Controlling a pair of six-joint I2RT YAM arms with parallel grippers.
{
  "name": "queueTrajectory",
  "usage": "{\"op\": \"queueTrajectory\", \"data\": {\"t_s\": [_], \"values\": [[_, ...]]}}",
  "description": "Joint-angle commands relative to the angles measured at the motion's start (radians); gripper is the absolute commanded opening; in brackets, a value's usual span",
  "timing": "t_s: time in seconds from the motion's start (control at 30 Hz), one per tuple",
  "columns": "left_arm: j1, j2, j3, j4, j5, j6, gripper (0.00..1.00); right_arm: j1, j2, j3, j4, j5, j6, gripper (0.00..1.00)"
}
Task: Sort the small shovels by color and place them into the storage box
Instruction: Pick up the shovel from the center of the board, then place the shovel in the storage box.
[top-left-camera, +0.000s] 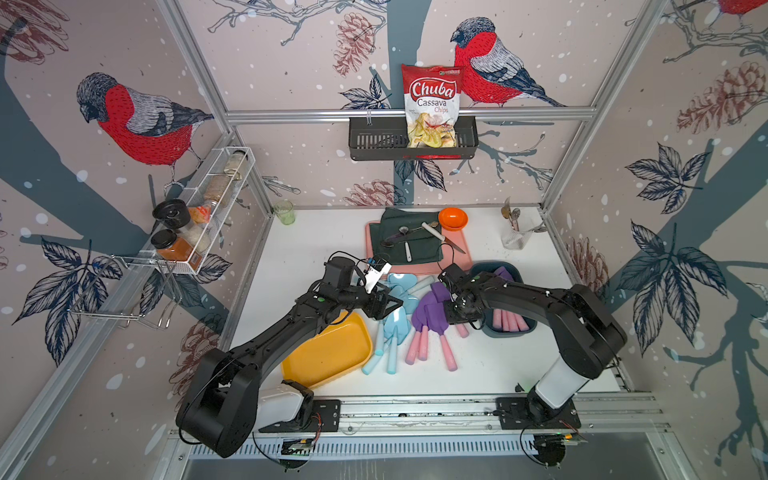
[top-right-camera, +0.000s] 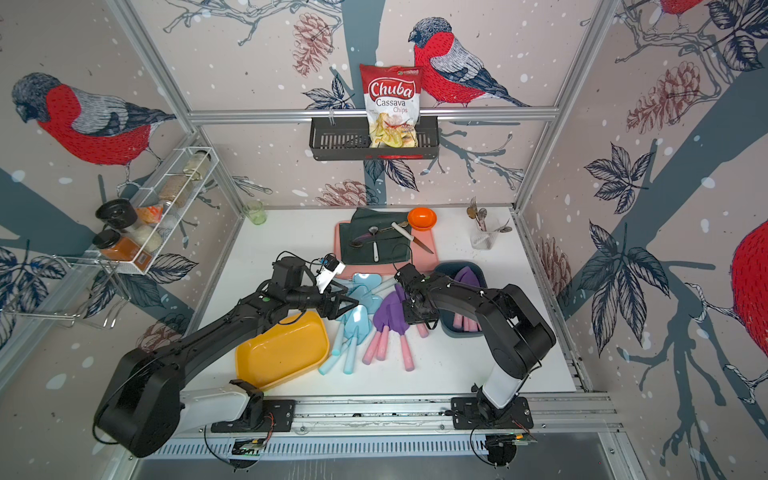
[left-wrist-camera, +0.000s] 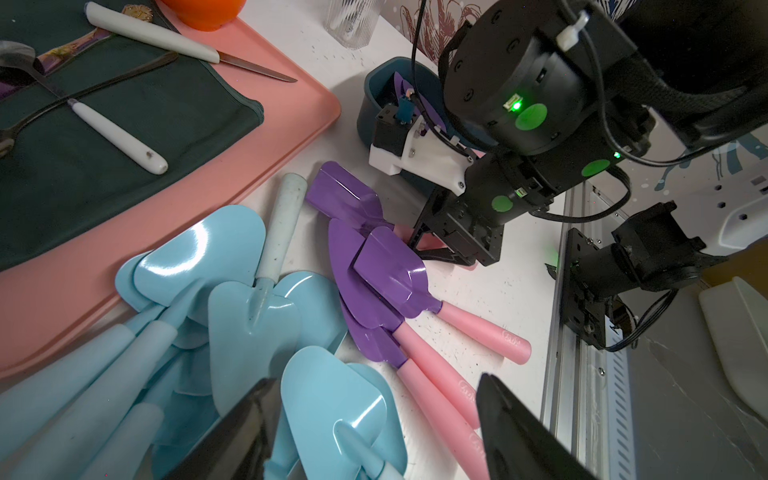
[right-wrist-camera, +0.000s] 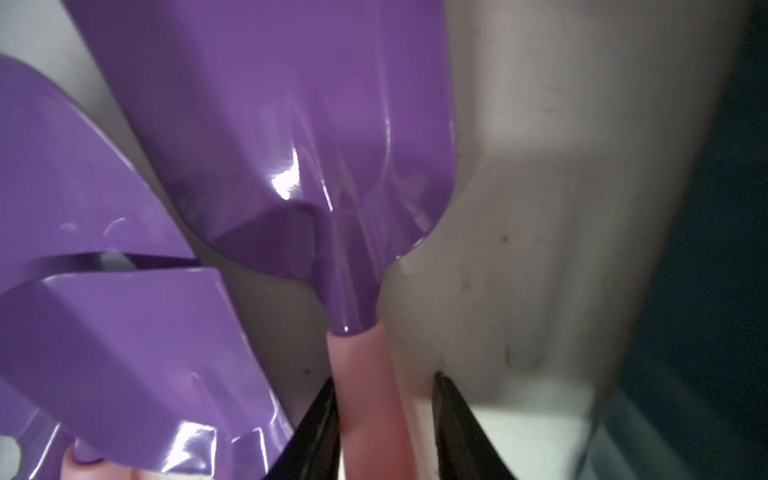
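Two arms bend inward: the left arm (top-left-camera: 270, 345) holds the left gripper (left-wrist-camera: 374, 380) wide above the light blue shovels (top-left-camera: 392, 326). The right gripper (right-wrist-camera: 385, 377) loosely straddles the pink handle of a purple shovel (right-wrist-camera: 291, 124) beside the storage box (top-left-camera: 512, 331), half hidden under the right arm (top-left-camera: 540, 301).

In both top views the right arm (top-left-camera: 523, 291) lies across the storage box (top-left-camera: 515, 331), right of centre, and hides its middle. Of the shovels (top-left-camera: 508, 321) in it, only purple blade tips and pink handle ends show, too overlapped to count. In the right wrist view the right gripper (right-wrist-camera: 384, 386) has its fingers cut off by the frame edge. The blade of the purple shovel (right-wrist-camera: 291, 124) is cut off as well, and the box wall is blurred. The left arm (top-left-camera: 291, 328) covers a corner of the yellow tray (top-left-camera: 332, 353), lower left of centre. In the left wrist view the left gripper (left-wrist-camera: 374, 386) and the handles of the light blue shovels (left-wrist-camera: 232, 257) run out of frame. The spice jars (top-left-camera: 176, 248) at the left of the frame carry labels too small to read.
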Motion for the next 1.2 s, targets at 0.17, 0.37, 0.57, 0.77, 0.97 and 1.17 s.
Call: {"op": "queueTrajectory", "data": {"t_s": [0.17, 0.37, 0.57, 0.77, 0.97, 1.17], "values": [[0.006, 0.0, -0.004, 0.005, 0.012, 0.007, 0.78, 0.005, -0.021, -0.006, -0.011, 0.047, 0.005, 0.2], [0.007, 0.004, -0.004, 0.008, 0.015, 0.004, 0.78, -0.043, -0.158, -0.007, -0.047, 0.072, 0.0, 0.2], [0.007, 0.003, -0.007, 0.011, 0.018, 0.001, 0.78, -0.212, -0.312, -0.01, -0.071, 0.0, -0.049, 0.2], [0.007, 0.006, -0.007, 0.012, 0.02, -0.001, 0.78, -0.422, -0.364, -0.022, -0.133, -0.068, -0.107, 0.22], [0.007, 0.006, -0.007, 0.014, 0.02, 0.001, 0.78, -0.459, -0.33, -0.026, -0.129, -0.126, -0.13, 0.28], [0.007, 0.007, -0.007, 0.014, 0.021, 0.0, 0.78, -0.455, -0.273, -0.027, -0.114, -0.153, -0.141, 0.33]]}}
